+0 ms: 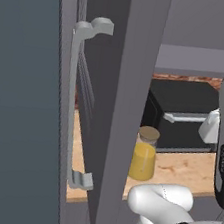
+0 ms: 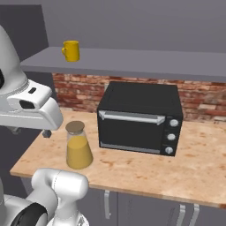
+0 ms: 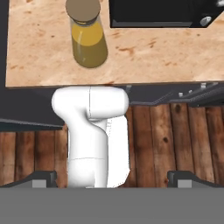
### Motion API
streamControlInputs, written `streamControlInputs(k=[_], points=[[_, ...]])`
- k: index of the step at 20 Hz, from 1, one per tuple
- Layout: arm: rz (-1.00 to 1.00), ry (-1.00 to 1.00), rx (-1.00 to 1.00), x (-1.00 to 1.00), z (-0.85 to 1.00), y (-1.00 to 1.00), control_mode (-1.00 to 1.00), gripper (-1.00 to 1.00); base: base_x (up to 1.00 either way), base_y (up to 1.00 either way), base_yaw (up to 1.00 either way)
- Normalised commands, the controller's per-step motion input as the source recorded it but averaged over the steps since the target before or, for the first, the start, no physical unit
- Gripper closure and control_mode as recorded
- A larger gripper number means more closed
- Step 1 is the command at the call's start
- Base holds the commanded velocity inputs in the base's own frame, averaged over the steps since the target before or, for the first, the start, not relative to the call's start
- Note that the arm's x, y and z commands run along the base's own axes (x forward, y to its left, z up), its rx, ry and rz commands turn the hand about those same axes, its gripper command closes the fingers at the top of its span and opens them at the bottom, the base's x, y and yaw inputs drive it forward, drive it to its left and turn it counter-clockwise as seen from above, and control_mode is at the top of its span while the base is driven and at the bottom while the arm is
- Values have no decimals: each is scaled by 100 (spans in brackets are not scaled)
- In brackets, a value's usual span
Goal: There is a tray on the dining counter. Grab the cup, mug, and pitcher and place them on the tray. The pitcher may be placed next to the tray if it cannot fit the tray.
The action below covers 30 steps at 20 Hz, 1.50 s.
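The pitcher (image 2: 78, 150), clear glass with orange juice and a tan cork lid, stands upright near the left front corner of a brick-backed counter (image 2: 176, 167). It is also in the left base view as the pitcher (image 1: 143, 159) and at the top of the hand view as the pitcher (image 3: 89, 39). A squat yellow mug (image 2: 70, 50) with a loop handle sits on a high grey ledge (image 2: 132, 59). My gripper (image 3: 112, 178) is open with nothing between its fingers, held above and in front of the counter edge, short of the pitcher. The tray, dining counter and cup are out of view.
A black toaster oven (image 2: 139, 119) stands right of the pitcher, against the red brick wall (image 2: 203, 99). A tall dark cabinet door with a long grey handle (image 1: 77, 104) stands close on the left. Grey cabinets and a wooden floor (image 3: 175, 140) lie below the counter.
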Motion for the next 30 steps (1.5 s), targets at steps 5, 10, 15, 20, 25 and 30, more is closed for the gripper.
streamControlInputs(k=[5,10,15,20,25,30], points=[[0,0,0,0,0,0,-100,-100,0,0,-1],[0,-2,0,0,-2,0,-100,-100,0,0,0],[0,-16,0,-4,8,8,-100,-100,0,0,0],[0,-27,0,-18,28,5,-100,-100,0,0,0],[0,-22,0,-7,39,0,-100,-100,0,0,0],[0,-11,0,0,25,0,-100,-100,0,0,0]])
